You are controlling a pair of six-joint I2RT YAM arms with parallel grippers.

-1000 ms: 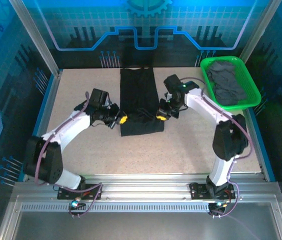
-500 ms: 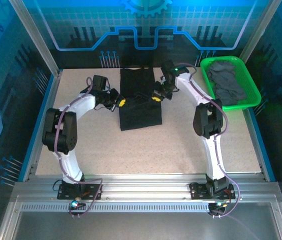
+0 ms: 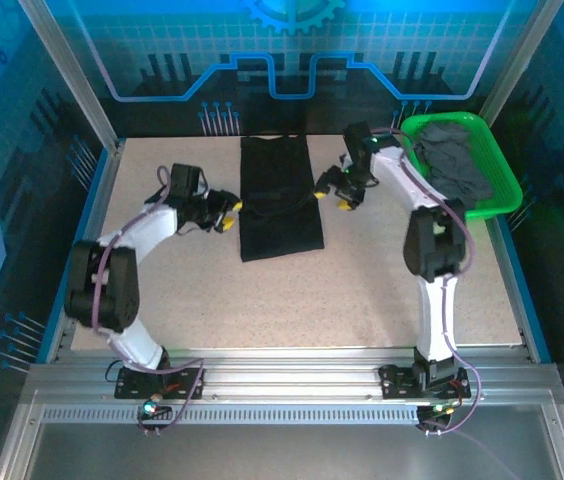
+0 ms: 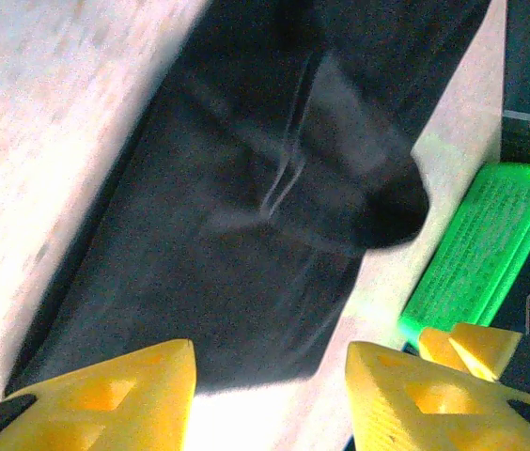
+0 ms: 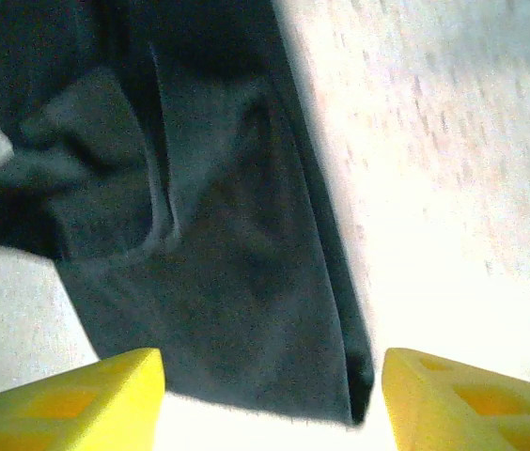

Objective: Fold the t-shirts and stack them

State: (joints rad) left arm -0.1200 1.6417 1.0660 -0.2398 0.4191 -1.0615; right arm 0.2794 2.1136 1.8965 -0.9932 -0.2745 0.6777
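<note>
A black t-shirt lies folded into a long rectangle at the back middle of the table. My left gripper sits just off its left edge, open, with nothing between its yellow fingers. Open and empty too, my right gripper hangs just off the right edge. In the left wrist view the black t-shirt spreads beyond the open gripper. From the right wrist the same t-shirt shows a doubled edge above the open gripper. Dark grey t-shirts are heaped in the basket.
The bright green basket stands at the back right corner, close behind the right arm; its side also appears in the left wrist view. Bare speckled tabletop stretches in front of the shirt. Blue enclosure walls ring the table.
Both grippers carried the shirt's near part toward the back, then opened, let go and drew apart sideways. The shirt now lies a little shorter, with a raised fold across its middle.
</note>
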